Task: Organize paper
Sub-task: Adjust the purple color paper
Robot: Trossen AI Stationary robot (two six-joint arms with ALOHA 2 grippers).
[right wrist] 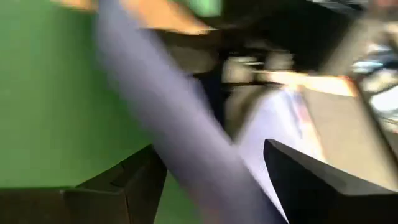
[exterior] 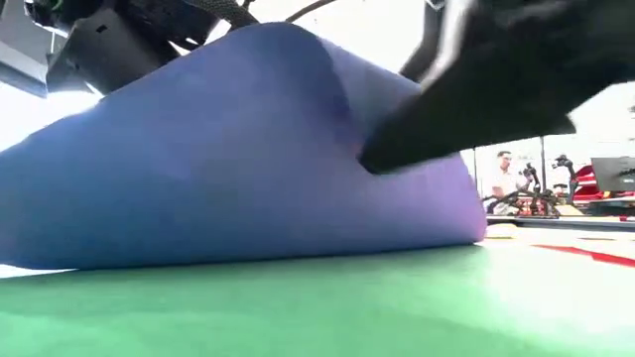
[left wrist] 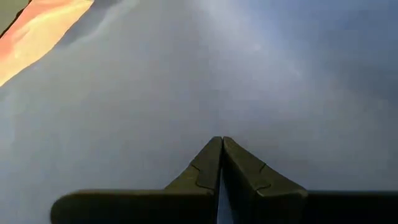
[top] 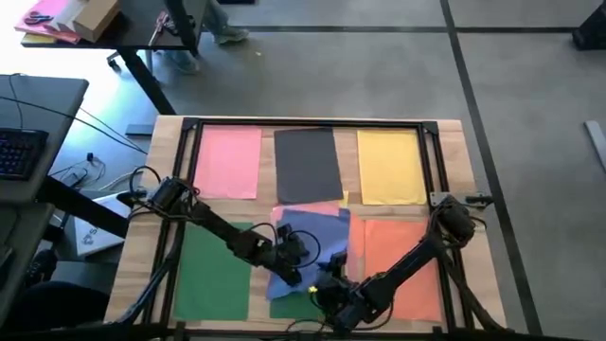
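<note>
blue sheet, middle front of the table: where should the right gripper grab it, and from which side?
Grip the raised edge of the blue sheet, coming from the near-right. The sheet is bowed up off the green sheet, so that edge stands clear. The right gripper has open jaws either side of it; the left gripper is shut against it.

Raised blue sheet (top: 308,242) blocks centre; both arms crowd it.

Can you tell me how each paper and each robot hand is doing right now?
blue sheet: curled up, off flat
green sheet: flat
pink sheet: flat
dark grey sheet: flat
yellow sheet: flat
orange sheet: flat
left gripper: shut, on the blue sheet
right gripper: open around the blue sheet's edge
</note>
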